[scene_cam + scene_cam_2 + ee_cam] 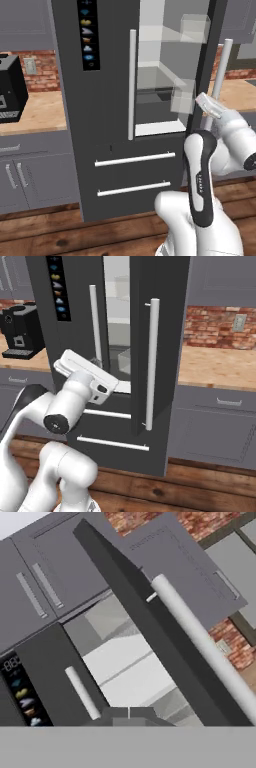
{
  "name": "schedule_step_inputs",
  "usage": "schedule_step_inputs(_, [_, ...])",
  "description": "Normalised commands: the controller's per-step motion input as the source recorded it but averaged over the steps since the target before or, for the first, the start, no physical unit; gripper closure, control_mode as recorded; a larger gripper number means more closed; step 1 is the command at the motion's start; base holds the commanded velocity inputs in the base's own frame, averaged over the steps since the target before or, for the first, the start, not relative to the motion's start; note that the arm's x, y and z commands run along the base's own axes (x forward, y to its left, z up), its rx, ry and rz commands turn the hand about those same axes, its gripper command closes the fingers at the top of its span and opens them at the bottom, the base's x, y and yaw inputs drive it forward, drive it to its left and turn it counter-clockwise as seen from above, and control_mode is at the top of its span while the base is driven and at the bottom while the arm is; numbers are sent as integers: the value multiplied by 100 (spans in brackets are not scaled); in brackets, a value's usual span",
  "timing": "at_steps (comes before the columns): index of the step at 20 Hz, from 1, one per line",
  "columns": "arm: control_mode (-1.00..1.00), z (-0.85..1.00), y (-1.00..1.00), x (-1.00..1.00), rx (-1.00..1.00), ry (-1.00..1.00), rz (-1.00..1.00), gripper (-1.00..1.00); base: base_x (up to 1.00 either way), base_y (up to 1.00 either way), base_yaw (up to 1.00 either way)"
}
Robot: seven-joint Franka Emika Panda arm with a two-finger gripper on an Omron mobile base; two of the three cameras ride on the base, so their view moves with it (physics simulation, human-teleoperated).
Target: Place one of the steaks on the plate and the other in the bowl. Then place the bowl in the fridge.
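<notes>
The dark grey fridge (75,125) stands straight ahead with its right door (160,356) swung open and seen nearly edge-on. Pale shelves (160,90) show inside the gap. The left door is closed, its silver handle (132,85) upright. My gripper (128,713) is shut with nothing between its fingers. It is raised in front of the opening (206,101), just left of the open door's long handle (220,75), and points up along that door (150,642). The steaks, the plate and the bowl are out of view.
Two drawers with bar handles (135,159) sit under the fridge doors. A black appliance (10,90) stands on the wooden counter to the left, a coffee machine (20,331) beside the fridge. Wooden counter (215,366) and grey cabinets (215,426) run to the right.
</notes>
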Motion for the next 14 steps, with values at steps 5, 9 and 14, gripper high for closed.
schedule_step_inputs(5, [-100, 1, 71, 79, -23, -9, -20, 100, 0, 0, 0])
schedule_step_inputs(9, [-100, 0, -20, 70, -6, 0, -19, 100, 0, 0, 0])
schedule_step_inputs(14, [-100, 0, -45, 79, -2, 3, -16, 100, 0, 0, 0])
